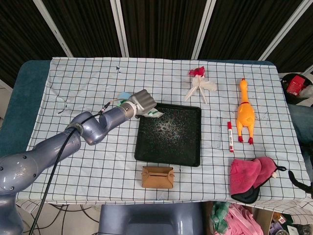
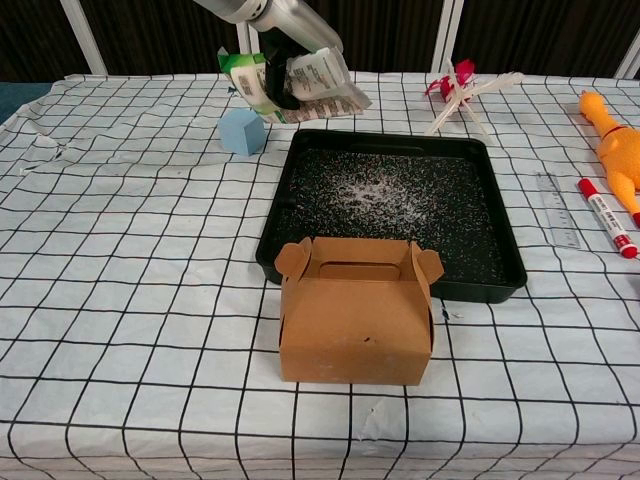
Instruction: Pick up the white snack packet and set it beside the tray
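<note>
Left hand [image 2: 285, 40] clamped round white snack packet [image 2: 318, 80], aloft near tray [image 1: 168, 155] corner at 11 o'clock. Packet mostly hidden under fingers [image 1: 145, 100] from head view. Arm cut off in chest view.

packet [image 2: 318, 82]: shiny white plastic film, pretty crinkly
left hand [image 1: 143, 102]: smooth grey metallic-looking shell
tray [image 2: 470, 245]: black, matt-ish, speckled all over
box [image 2: 356, 322]: plain matt brown cardboard
tablecloth [image 2: 130, 300]: soft checked cloth, bit wrinkled
chicken [image 1: 245, 113]: glossy orange rubbery plastic
pouch [image 1: 252, 174]: fuzzy pink fabric
cube [image 2: 243, 131]: matt blue, foam-like
</note>
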`<state>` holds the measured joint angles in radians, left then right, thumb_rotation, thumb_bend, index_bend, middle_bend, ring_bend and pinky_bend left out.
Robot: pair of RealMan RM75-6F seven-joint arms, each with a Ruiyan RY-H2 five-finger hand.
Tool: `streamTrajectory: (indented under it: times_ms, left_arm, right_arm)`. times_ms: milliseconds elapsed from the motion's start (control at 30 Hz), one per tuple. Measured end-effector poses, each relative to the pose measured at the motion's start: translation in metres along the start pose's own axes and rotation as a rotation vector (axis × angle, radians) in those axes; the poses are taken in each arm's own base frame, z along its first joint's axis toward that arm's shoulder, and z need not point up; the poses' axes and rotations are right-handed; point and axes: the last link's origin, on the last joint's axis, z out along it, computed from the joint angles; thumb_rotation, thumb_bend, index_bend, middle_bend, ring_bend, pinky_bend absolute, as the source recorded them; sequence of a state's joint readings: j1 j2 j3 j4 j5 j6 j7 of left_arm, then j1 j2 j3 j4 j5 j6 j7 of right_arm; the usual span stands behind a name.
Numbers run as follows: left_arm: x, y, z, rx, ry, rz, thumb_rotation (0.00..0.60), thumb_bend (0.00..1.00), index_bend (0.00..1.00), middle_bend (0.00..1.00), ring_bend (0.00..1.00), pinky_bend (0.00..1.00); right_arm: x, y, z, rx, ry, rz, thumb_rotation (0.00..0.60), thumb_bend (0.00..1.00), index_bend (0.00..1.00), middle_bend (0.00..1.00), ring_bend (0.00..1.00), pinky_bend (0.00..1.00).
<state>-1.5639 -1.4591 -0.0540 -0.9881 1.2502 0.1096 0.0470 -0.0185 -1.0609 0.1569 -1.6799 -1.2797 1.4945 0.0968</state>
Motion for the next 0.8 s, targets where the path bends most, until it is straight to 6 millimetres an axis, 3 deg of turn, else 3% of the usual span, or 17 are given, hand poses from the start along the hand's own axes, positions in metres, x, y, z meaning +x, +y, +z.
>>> streamTrajectory:
  times_ms: [800]
  left_arm:
    - [0.009, 0.009, 0.014, 0.014, -0.024, 0.235, 0.6, 0.68, 0.52, 0.5, 0.35, 0.47]
  right_arm:
    - [0.002, 0.001, -0.001, -0.004, 0.004, 0.001, 0.6, 0.25, 0.2, 0.08, 0.18, 0.29]
